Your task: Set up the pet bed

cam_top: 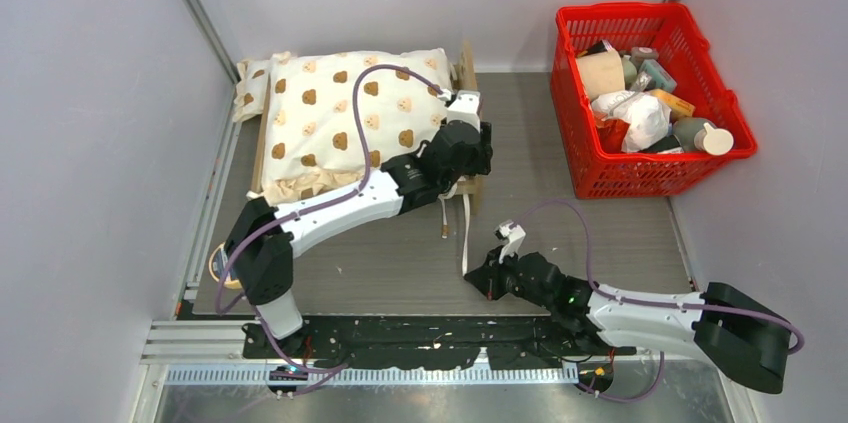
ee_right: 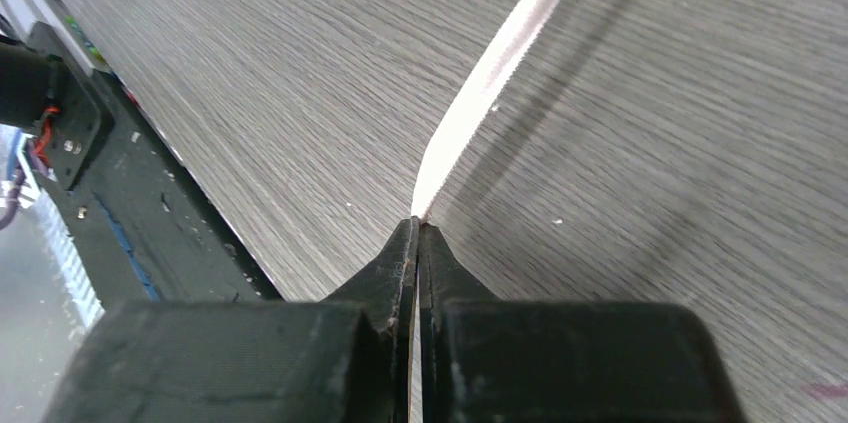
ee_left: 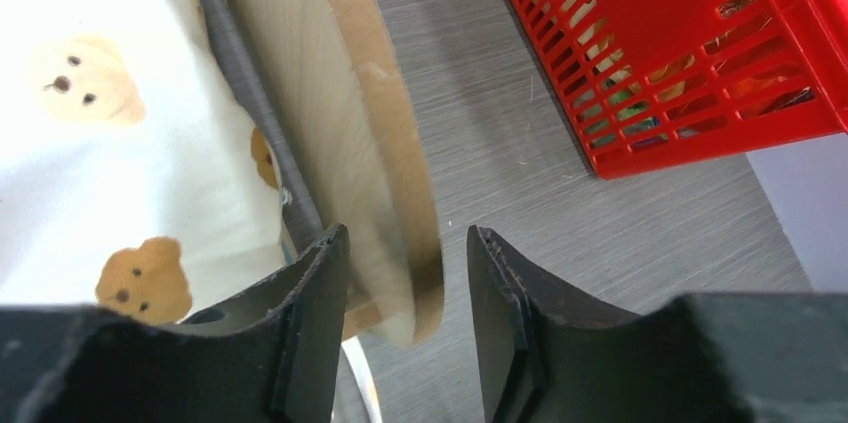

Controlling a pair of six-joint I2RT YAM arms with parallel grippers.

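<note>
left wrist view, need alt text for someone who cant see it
The left gripper, jaws open, straddles the rounded wooden end board of the pet bed. A white bear-print cushion fills the frame's left, and a red basket stands on the grey table at upper right.

Left fingers (ee_left: 312,328) parted; right fingers (ee_right: 392,278) pinched shut

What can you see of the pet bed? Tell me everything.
The pet bed is a light-wood frame lying flat on the grey table, far left. A bear-print cushion covers its top, hiding the base. Its rounded end board stands upright on the right side, the left gripper's open jaws straddling its edge. A white strap trails from by its near right corner to the right gripper, shut on it.
</note>
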